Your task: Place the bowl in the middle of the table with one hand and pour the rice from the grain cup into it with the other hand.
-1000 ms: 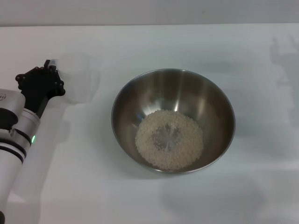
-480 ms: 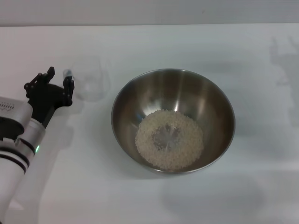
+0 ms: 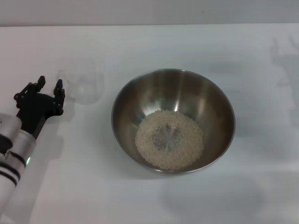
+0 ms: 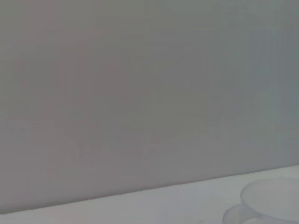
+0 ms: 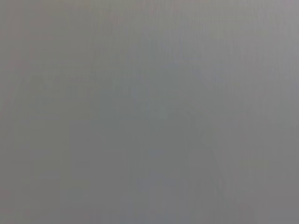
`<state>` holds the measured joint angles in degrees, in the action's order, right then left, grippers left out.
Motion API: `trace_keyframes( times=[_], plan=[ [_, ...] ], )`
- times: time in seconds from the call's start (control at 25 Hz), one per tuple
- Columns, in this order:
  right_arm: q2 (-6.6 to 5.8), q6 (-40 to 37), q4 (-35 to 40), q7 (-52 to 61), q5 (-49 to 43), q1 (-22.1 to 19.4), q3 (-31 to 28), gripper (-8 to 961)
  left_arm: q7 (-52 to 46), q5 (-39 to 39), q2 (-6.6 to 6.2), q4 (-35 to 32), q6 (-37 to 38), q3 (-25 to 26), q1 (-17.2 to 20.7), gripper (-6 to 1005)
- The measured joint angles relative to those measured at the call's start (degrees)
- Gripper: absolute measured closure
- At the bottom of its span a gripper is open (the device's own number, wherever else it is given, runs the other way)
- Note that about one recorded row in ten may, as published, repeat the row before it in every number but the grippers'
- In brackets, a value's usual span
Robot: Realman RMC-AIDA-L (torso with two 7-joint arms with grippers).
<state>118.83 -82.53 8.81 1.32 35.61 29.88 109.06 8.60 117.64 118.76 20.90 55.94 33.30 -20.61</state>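
1. Rice (image 3: pixel 169 140) lies in a pale ring-shaped heap at the bottom of the stainless-steel bowl (image 3: pixel 210 95), which stands near the middle of the white desk (image 3: pixel 149 42).
2. Left end effector (image 3: pixel 49 88) hangs over the desk's left side with its two black fingers (image 3: pixel 59 88) spread apart and nothing between them.
3. Just beyond those fingers, close to them but apart, stands the grain cup (image 3: pixel 81 85), upright on the desk and looking empty; it sits to the left of the bowl, with a gap between the two.
4. Behind the end effector, the silver-and-white left arm (image 3: pixel 14 154) runs toward the near-left corner, a small green light showing on it.
5. In the left wrist view, the cup's frosted rim (image 4: pixel 271 201) shows low at one edge, on the desk before a plain grey wall (image 4: pixel 140 93).
6. Right end effector is out of sight in every view.
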Motion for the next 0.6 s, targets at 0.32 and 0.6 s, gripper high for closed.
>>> trace_keyframes(
  times=[0.32, 0.6],
  plan=[
    [0.01, 0.13, 0.0, 0.15, -0.02, -0.44, 0.0, 505, -8.39, 8.05, -0.11, -2.56, 19.83, -0.96, 6.22, 588],
    [0.39, 3.72, 0.06, 8.63, -0.05, -1.18, 2.8, 506, -11.36, 13.16, 0.09, -4.18, 29.43, -0.75, 6.12, 583]
  ],
)
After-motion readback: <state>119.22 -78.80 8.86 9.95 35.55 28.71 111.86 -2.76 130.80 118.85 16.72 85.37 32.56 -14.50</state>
